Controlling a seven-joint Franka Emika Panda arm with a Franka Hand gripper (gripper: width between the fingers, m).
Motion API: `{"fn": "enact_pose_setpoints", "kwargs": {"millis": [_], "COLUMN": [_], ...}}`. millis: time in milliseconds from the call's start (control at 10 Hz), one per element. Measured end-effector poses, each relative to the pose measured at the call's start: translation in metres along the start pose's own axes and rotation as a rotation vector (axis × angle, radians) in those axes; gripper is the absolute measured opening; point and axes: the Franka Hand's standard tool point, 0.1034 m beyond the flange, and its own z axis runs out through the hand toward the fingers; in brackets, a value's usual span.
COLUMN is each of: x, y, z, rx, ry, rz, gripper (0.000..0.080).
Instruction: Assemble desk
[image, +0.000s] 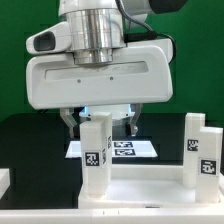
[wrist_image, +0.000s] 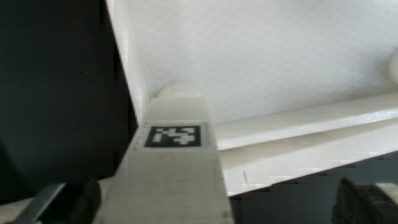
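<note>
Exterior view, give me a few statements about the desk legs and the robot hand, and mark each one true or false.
1. Two white legs stand upright, each showing a black-and-white tag. True: one leg is under the hand, the other leg is at the exterior view's right.
2. The hand is over the right-hand leg. False: it is over the other one.
3. The backdrop is red. False: it is green.
4. The marker board lies flat behind the legs. True.

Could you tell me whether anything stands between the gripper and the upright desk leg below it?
Nothing visible does. The gripper hangs directly over the upright desk leg, its fingers flanking the leg's top, and the wrist view shows only the leg between them.
</note>
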Motion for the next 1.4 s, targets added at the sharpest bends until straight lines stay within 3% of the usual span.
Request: {"fn": "enact_pose_setpoints", "kwargs": {"millis": [100,200,300,400,500,600,900,1100,1200,1300,1400], "x": [0.000,0.000,0.000,0.000,0.000,-0.001,0.003,0.006,0.008,0.008,0.008], "y": [0.001,0.001,0.000,0.000,0.000,-0.003,-0.008,-0.010,-0.008,-0.009,-0.009], "z": [0.000,0.000,0.000,0.000,0.000,0.001,0.002,0.004,0.004,0.004,0.004], "rx": [0.000,0.000,0.001,0.001,0.001,0.000,0.014,0.053,0.074,0.073,0.052], "ry": [0.000,0.000,0.000,0.000,0.000,-0.001,0.001,-0.005,-0.009,-0.008,0.010], "rz": [0.001,0.002,0.078,0.127,0.222,0.366,0.871,1.194,1.230,1.227,1.090], "gripper": [0.0649,0.0538,0.0538,0.0337,0.0337,0.0284,0.0284,0.0284,0.0284,0.0284,0.0284]}}
